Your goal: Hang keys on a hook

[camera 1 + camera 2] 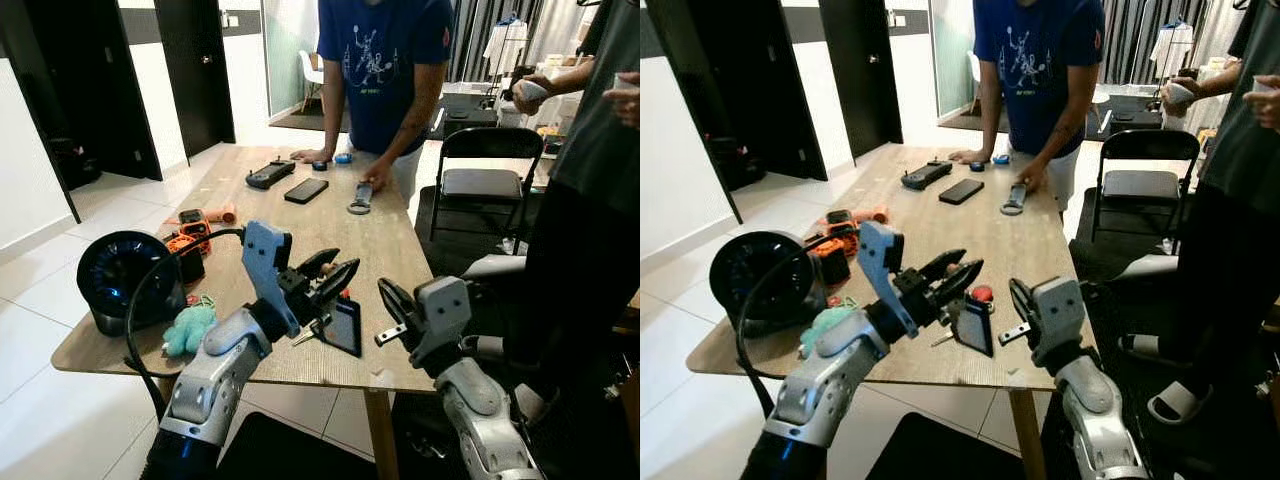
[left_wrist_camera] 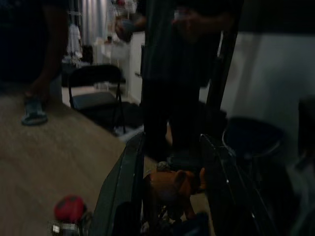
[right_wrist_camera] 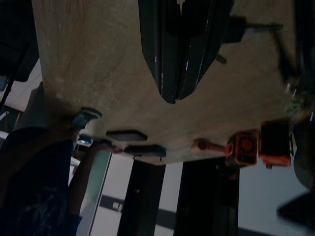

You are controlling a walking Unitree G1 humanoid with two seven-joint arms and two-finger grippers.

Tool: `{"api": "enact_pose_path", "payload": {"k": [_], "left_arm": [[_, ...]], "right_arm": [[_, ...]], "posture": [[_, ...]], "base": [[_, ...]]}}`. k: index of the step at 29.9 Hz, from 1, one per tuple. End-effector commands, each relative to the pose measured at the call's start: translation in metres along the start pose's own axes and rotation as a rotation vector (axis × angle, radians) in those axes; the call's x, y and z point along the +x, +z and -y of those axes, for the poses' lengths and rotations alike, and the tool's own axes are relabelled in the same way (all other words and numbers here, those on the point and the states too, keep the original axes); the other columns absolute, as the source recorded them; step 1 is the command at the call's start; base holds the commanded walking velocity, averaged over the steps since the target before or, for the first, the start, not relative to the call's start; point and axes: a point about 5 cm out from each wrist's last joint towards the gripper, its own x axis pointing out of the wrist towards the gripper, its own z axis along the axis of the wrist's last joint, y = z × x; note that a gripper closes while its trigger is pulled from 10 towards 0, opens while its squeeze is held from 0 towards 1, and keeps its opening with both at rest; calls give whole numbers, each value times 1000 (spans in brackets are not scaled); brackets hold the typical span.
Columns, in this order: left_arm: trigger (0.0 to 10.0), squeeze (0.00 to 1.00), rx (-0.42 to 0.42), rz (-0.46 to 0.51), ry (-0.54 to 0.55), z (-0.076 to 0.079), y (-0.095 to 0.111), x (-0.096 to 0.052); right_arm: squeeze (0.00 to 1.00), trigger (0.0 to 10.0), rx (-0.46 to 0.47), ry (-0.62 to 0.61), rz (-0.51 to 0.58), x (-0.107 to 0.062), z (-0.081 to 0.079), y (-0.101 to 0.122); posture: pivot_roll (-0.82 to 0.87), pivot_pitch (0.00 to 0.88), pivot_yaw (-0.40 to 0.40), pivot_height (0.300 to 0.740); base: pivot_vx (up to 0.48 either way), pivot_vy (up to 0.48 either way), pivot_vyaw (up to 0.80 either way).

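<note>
Over the light wooden worktop (image 1: 300,225), near its front edge, a small black card-like tag hangs with the keys from the left claw, with a red round fob (image 1: 982,294) just behind it. The left claw (image 1: 328,277) reaches forward from a bent silver arm over the front of the worktop, its two long black fingers (image 1: 318,264) parted narrowly just above and beside the tag; in the left wrist view a brown object (image 2: 172,189) sits between the fingers, though the dim picture does not settle what it is, and a silver key (image 1: 306,336) pokes out below the claw. The right claw (image 1: 392,300) is raised at the worktop's front right, fingers pressed together with nothing held, as the right wrist view shows. A teal plush toy (image 1: 188,328) lies beside a round black fan-like device (image 1: 120,275) at the left front corner, with orange tools (image 1: 190,232) behind. Farther back lie a black phone (image 1: 306,190) and a black controller (image 1: 270,174). A person in a blue shirt (image 1: 385,60) leans one hand on the far end and holds a grey object on the worktop with the other.
</note>
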Motion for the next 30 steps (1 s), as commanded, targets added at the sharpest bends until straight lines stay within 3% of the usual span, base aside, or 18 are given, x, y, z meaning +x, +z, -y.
{"api": "enact_pose_path", "payload": {"k": [1, 6, 8, 19, 20, 22, 23, 24, 25, 30], "left_arm": [[10000, 0, 24, -29, -6, -2, -6, -5], [10000, 0, 33, -42, -6, -3, -10, -7], [10000, 0, 41, -47, -10, -4, -10, -7], [10000, 0, 67, -53, -26, -4, -12, -6], [10000, 0, 69, -52, -28, -4, -12, -6], [10000, 0, 70, -52, -30, -4, -11, -6], [10000, 0, 72, -52, -32, -4, -11, -6], [10000, 0, 72, -52, -32, -4, -11, -6], [10000, 0, 76, -52, -35, -4, -11, -6], [10000, 0, 83, -48, -40, -3, -10, -6]], "right_arm": [[0, 10000, -5, 6, -30, -1, 0, -4], [0, 10000, 5, 20, -68, -2, 0, -9], [0, 10000, 29, 82, -138, -6, -7, -20], [0, 10000, 50, 153, -217, -13, -16, -32], [90, 10000, 59, 159, -222, -14, -16, -33], [118, 10000, 63, 163, -225, -14, -17, -33], [612, 10000, 74, 171, -227, -14, -18, -34], [612, 10000, 74, 171, -227, -14, -18, -34], [1000, 10000, 82, 179, -229, -14, -18, -34], [1000, 10000, 63, 194, -237, -12, -22, -33]], "posture": [[35, 80, 23, 740], [32, 81, 22, 740], [32, 80, 22, 740], [32, 83, 22, 740], [32, 83, 22, 740], [33, 83, 21, 740], [34, 83, 20, 740], [34, 83, 20, 740], [34, 81, 20, 740], [35, 78, 16, 740]], "base": [[0, 0, 0], [0, 0, 0], [0, 0, 0], [0, 0, 0], [0, 0, 0], [0, 0, 0], [0, 0, 0], [0, 0, 0], [0, 0, 0], [0, 0, 0]]}}
